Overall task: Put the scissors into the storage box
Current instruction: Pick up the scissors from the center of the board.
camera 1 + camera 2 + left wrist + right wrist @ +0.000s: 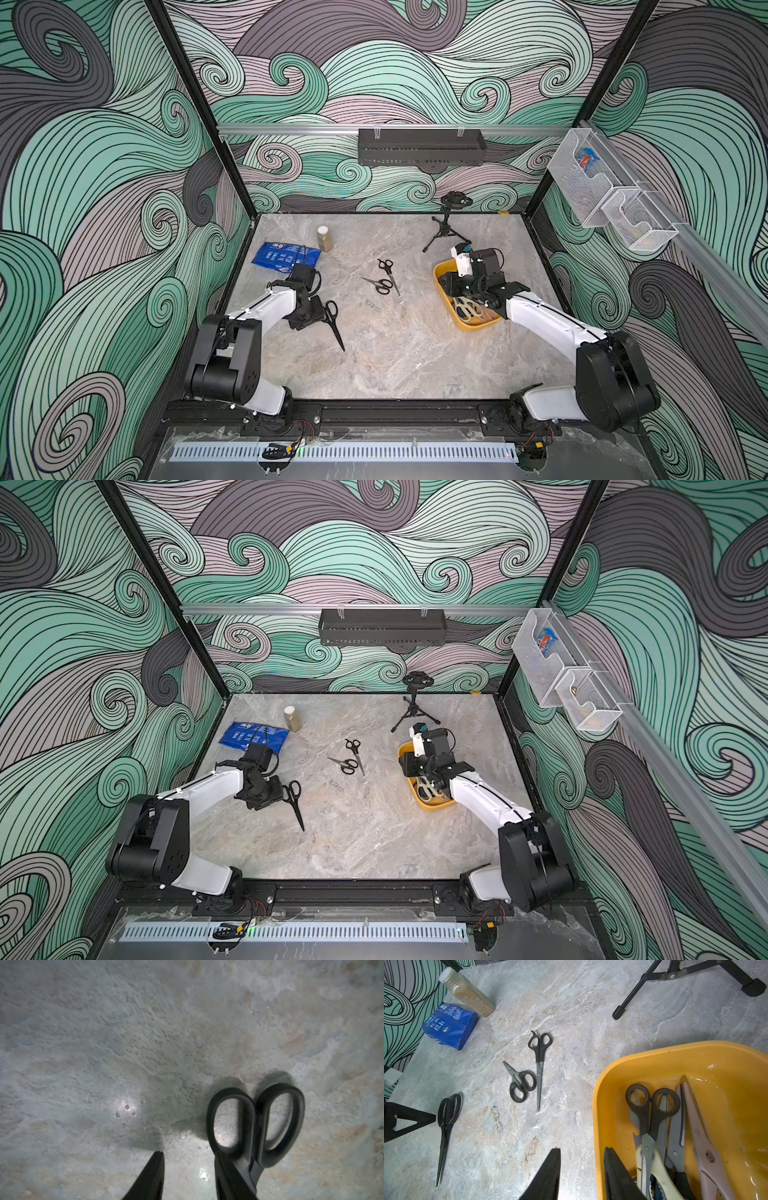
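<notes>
Top views first: 3 black pairs are out on the table [415, 353], and the rest are in the box [471, 326], with the right gripper [453, 286] over it. The left gripper [309, 316] is low beside the long pair [333, 322], whose handles are just beside it and whose blades point toward the arm bases. The 2 small pairs [351, 756] lie mid-table, well apart from both grippers.

Left wrist: the jaws are parted with only bare table in the gap. The long pair's loops [255, 1124] sit off to one side, by one finger and away from the other finger [149, 1176]. I'd call this the pick-up of the long pair. Next it needs a sideways shift so the shank lands between the jaws, then a squeeze.

Right wrist: the jaws are parted and holding nothing. They straddle the box wall, 1 finger [546, 1176] outside and 1 inside. The black pair [652, 1109], cream pair [660, 1174] and pink pair [704, 1147] are already in.
</notes>
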Available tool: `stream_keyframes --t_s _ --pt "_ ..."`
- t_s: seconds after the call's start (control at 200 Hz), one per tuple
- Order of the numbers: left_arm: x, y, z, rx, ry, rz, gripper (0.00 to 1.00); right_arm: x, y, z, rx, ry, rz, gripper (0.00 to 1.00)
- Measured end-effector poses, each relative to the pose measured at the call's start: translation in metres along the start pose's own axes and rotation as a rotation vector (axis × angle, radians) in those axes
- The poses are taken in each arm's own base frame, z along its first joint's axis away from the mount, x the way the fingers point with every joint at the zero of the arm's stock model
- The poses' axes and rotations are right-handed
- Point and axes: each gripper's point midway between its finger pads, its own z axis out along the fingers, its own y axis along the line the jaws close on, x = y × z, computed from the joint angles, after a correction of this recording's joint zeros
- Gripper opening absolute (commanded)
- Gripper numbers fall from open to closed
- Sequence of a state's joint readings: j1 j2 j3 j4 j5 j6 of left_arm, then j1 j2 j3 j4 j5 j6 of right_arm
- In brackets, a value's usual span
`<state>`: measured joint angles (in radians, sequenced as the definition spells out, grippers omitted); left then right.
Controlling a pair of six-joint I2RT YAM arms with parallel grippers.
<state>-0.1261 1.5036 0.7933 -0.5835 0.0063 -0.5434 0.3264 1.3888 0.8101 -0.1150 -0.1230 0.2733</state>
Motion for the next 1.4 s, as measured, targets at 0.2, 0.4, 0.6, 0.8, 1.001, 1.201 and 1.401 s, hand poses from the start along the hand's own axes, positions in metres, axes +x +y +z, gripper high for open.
stream_keyframes --t_s 0.2,0.4,0.6,0.8,1.001,1.201,1.401 --pt "-0.008 -0.004 0.002 -0.005 -0.001 0.003 0.41 -0.001 -0.001 0.000 0.008 -0.004 -0.001 0.39" --pt "-0.018 -0.008 -0.001 -0.004 -0.017 0.006 0.41 -0.002 -0.001 0.000 0.007 -0.009 -0.006 0.39" --pt "-0.016 -0.005 0.005 -0.025 -0.001 0.006 0.40 -0.002 -0.001 0.000 0.007 -0.010 -0.012 0.39" --pt "-0.014 -0.005 0.007 -0.039 0.001 0.014 0.35 -0.001 -0.002 0.002 0.009 -0.003 -0.024 0.40" --pt "-0.011 -0.008 0.011 -0.074 -0.007 0.041 0.34 0.000 -0.002 0.003 0.010 0.000 -0.027 0.40" --pt "-0.010 -0.008 0.012 -0.094 -0.025 0.035 0.29 0.000 -0.002 0.003 0.010 0.000 -0.027 0.40" --pt "-0.011 -0.006 0.012 -0.108 -0.047 0.023 0.22 0.000 -0.002 0.003 0.010 0.000 -0.027 0.40"
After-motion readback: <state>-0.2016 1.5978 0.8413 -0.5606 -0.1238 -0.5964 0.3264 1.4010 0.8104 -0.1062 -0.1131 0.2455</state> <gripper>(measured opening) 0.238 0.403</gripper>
